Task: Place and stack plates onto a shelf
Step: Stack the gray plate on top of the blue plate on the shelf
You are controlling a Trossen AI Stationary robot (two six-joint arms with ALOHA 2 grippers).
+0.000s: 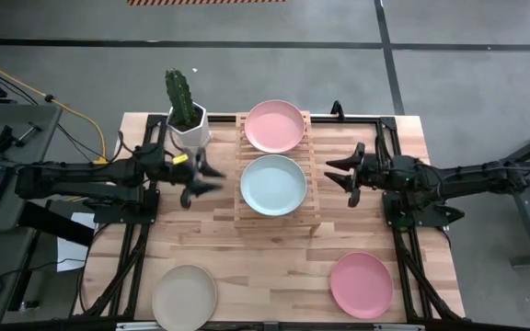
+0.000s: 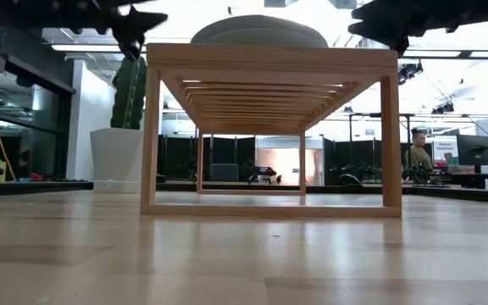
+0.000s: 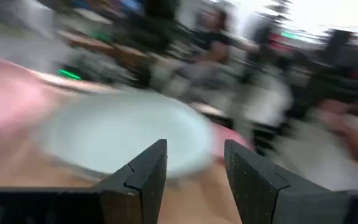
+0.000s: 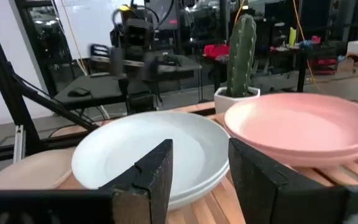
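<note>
Left gripper (image 1: 194,180) hovers just left of the shelf (image 1: 273,216), beside the white pot with cactus (image 1: 186,112); fingers spread, holding nothing. A beige plate (image 1: 184,296) lies at the desk's (image 1: 274,276) near-left edge. On the shelf, a mint green plate (image 1: 273,185) occupies the near half and a pink plate (image 1: 274,125) the far half, both flat; the right wrist view suggests each sits on another plate. A second pink plate (image 1: 361,284) lies near-right on the desk. Right gripper (image 1: 342,172) hangs just right of the shelf, fingers spread, empty. A background sign has partly legible writing.
</note>
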